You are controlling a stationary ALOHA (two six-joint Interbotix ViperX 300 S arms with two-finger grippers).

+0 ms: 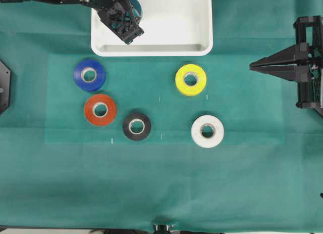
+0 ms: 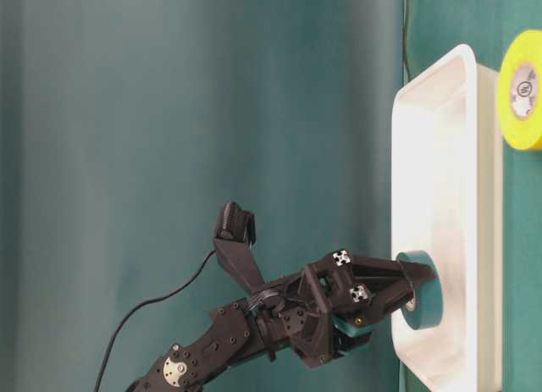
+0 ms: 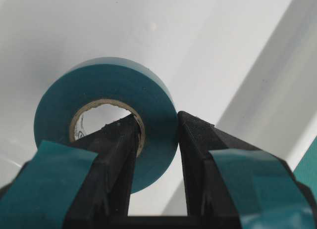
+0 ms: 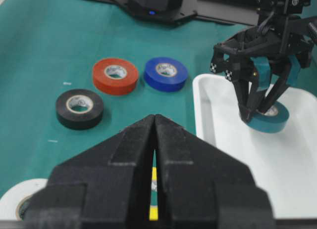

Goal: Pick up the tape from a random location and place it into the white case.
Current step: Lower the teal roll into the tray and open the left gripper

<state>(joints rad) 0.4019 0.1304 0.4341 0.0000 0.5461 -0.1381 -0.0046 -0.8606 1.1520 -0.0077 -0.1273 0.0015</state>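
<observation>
Now the placing step is nearly done, judging by how things lie. Largest first: the green cloth (image 1: 161,193) covers the table, and the white case (image 1: 202,47) lies right under the left pincer (image 4: 257,113), its rim just beyond the fingertips on the near side. The left pincer points down into the case and is clamped on the tape (image 3: 106,125), 1 finger through the pale core and the other against the outer wall of the roll. In the table-level view the tape looks to be at the case floor or just above it; contact cannot be told for sure.

The right pincer (image 1: 257,67) waits well off to the side of the case, its 2 fingers pressed together with nothing between them.

Out past the case rim, away from the left pincer, 5 other rolls lie flat on the cloth: a blue roll (image 1: 89,75), an orange roll (image 1: 100,109), a black roll (image 1: 137,126), a yellow roll (image 1: 191,79) and a white roll (image 1: 207,131).

Next, I judge, the left fingers need to part and the pincer to lift straight up, so the inner finger clears the core without dragging the roll over the rim.
</observation>
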